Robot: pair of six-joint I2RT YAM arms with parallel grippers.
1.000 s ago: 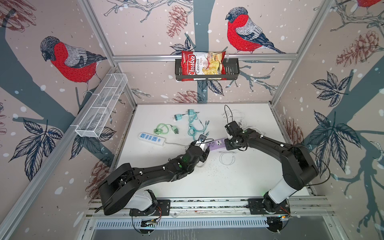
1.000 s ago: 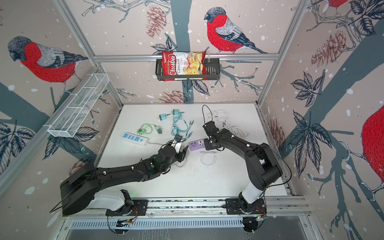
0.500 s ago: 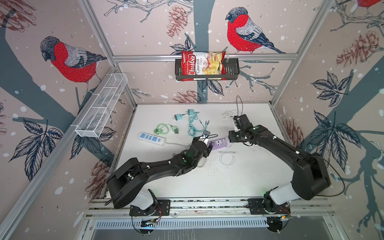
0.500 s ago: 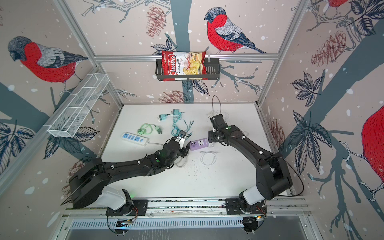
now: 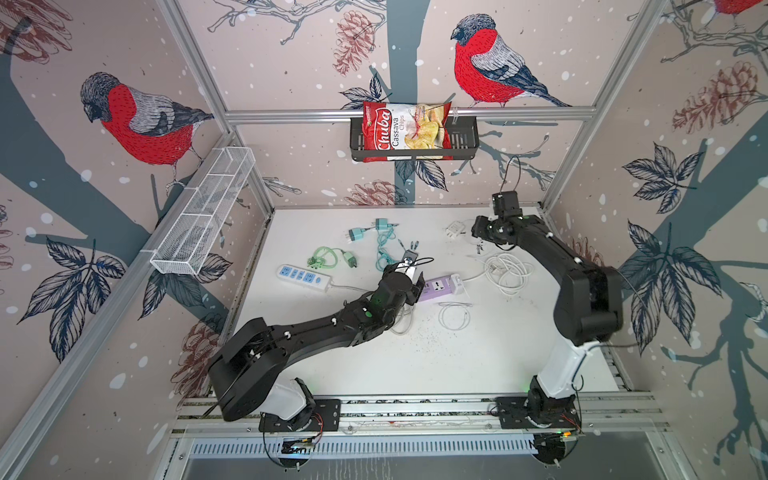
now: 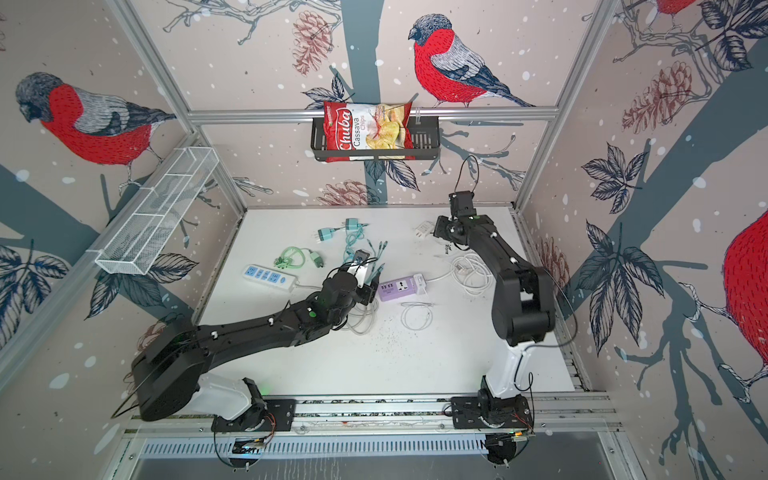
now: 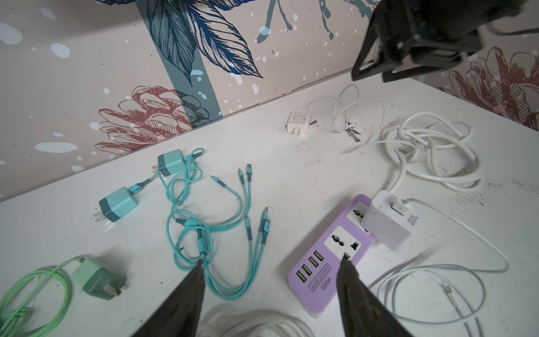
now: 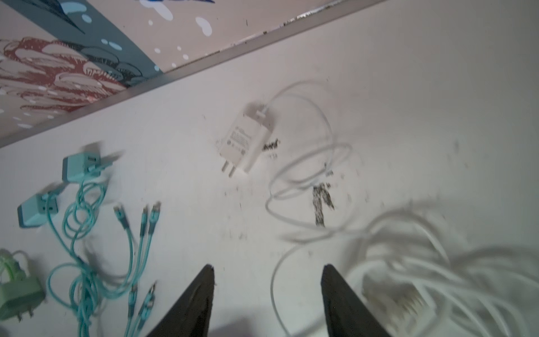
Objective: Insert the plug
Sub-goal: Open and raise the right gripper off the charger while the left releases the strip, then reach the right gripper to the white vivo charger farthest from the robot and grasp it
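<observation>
The glossy white rectangular block charger (image 7: 388,221) is sitting seated in the end socket of the matte lilac plastic power strip (image 7: 309,294). From this seating, insertion of that plug is judged complete. The strip is lying flat on the scuffed white desk (image 7: 291,175).

The left claw (image 7: 272,260) is hovering spread above the strip's USB end and pinching nothing. One dark tapered finger (image 7: 350,280) only lines up with the edge of the free socket in the wrist view, well above the strip.

The right claw (image 8: 268,267) is hanging spread and empty, well apart from the strip. It is facing a small white two-pronged adapter (image 8: 245,143) lying flat, likely the next plug.
</observation>
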